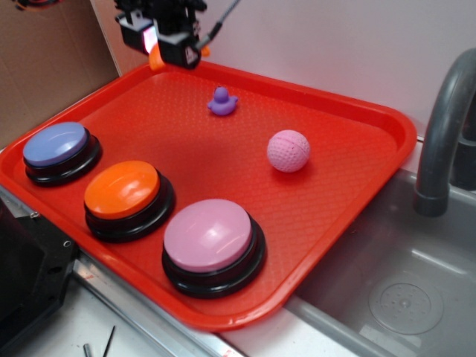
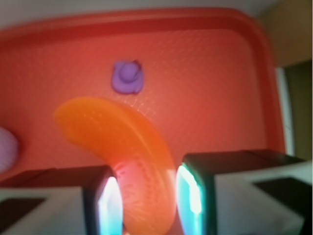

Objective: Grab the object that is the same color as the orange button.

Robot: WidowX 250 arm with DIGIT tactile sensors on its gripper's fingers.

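We log one red tray holding three dome buttons, the orange button, one pink and one blue-purple, plus one purple duck and one pink ball. The gripper hangs over the tray's far corner, fingers clamped on the orange crescent toy, lifted clear of the tray. We read no writing anywhere.
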